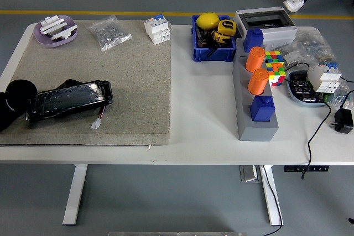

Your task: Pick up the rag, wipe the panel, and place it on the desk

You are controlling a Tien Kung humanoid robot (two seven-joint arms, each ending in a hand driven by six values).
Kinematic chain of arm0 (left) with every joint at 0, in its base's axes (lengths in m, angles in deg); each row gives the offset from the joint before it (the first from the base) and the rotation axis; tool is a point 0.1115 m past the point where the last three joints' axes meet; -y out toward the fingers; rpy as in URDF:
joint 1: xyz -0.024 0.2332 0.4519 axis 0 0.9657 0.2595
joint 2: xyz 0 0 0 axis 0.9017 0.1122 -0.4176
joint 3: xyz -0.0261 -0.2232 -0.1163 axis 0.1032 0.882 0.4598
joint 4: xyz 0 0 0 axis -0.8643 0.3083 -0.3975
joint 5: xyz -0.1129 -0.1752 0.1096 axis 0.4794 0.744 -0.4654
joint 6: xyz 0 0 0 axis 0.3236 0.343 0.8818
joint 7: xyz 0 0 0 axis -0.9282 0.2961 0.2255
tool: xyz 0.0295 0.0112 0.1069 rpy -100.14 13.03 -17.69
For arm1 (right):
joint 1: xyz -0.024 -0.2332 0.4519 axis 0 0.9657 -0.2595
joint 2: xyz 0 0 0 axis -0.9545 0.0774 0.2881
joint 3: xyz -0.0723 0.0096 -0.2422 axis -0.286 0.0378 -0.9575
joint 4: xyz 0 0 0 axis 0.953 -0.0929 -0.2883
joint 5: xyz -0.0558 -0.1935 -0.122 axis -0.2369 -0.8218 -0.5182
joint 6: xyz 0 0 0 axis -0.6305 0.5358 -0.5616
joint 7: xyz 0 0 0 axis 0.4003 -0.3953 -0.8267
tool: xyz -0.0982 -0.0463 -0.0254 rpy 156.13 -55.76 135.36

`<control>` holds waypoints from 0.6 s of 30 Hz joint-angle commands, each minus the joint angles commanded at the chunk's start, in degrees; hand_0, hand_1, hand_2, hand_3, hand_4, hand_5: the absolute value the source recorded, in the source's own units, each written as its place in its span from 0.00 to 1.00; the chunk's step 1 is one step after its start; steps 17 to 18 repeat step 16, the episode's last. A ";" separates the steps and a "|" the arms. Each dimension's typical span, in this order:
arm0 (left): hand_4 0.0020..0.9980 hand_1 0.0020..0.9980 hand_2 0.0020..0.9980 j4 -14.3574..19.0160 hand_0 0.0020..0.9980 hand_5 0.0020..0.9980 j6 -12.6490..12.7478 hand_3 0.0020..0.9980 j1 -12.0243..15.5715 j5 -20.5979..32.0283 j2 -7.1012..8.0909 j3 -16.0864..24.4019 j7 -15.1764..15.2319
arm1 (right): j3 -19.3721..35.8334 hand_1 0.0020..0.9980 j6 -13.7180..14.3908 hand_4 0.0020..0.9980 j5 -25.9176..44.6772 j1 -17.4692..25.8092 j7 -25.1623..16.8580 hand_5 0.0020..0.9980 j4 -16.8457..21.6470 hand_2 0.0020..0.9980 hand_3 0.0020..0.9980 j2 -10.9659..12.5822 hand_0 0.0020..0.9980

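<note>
We see the black panel [69,100] lying on the grey mat [110,81], at its near left, with our left hand's fingers out of view; we cannot tell how it is set. No rag shows plainly. A blue bin [213,40] stands on the tabletop [204,114].

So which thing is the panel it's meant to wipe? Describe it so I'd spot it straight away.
Look at the big grey mat covering the table's left half. Near its front left corner lies the panel, a long flat black slab wrapped in shiny film. A thin wire with a small white plug trails from its right end. Everything else on the mat, bar a round black thing at the panel's left end, is pale and sits along the far edge.
</note>
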 joint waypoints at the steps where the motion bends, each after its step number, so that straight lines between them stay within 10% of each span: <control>1: 0.79 0.73 0.63 0.30 0.51 0.15 -0.10 0.58 0.07 0.77 -0.63 0.53 0.52 | 0.00 0.60 0.00 1.00 0.01 0.04 0.01 0.62 0.01 0.71 0.68 0.02 0.76; 10: 0.79 0.66 0.60 5.03 0.48 0.17 -0.30 0.58 1.84 8.71 -7.40 6.50 4.50 | -0.42 0.60 -0.08 1.00 0.48 0.39 -0.08 0.62 -0.35 0.71 0.68 -0.63 0.76; 18: 0.79 0.66 0.60 7.91 0.48 0.17 -0.44 0.58 3.75 10.07 -9.55 7.27 4.76 | -0.49 0.60 -0.09 1.00 0.50 0.52 -0.15 0.62 -0.45 0.71 0.68 -0.96 0.76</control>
